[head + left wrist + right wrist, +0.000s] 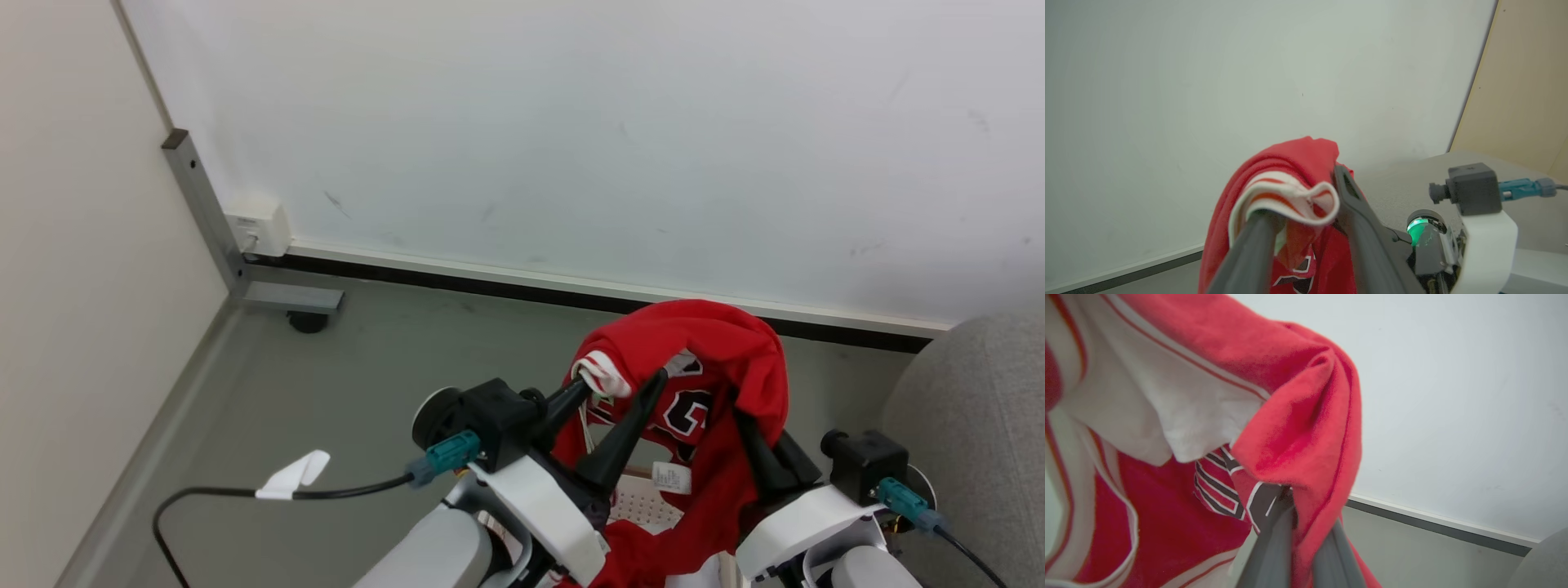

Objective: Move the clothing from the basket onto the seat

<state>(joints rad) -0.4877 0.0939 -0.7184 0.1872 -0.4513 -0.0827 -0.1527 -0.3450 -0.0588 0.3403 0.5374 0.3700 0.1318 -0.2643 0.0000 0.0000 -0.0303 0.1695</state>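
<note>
The white wall (571, 122) takes up most of what's in front of the robot, with grey floor (367, 351) running along its foot. Off to the robot's right is the rounded grey corner of the seat (980, 425), and nothing is lying on the part I can see.

The clothing (710, 343) is up in the air between the two arms, a red jersey with white striped trim and dark lettering. It is bunched over the fingertips and hangs down in front of the robot, well short of the seat. Below it a patch of the basket (641, 506), white and full of holes, peeks out between the forearms. I can't tell whether the hem reaches it.

The right jaws are together, clamped on a fold of the red cloth. From the right wrist the two grey fingers (1274, 547) rise side by side with the fabric (1298, 416) pinched between them.

The left jaws stand apart. One dark finger (567, 404) has the white-and-red striped cuff (1286, 196) draped over its tip, hooked rather than squeezed, and the other finger (1363, 228) lies against the red fabric just beside it.

A black cable (204, 494) with a white tag trails over the floor on the robot's left.
</note>
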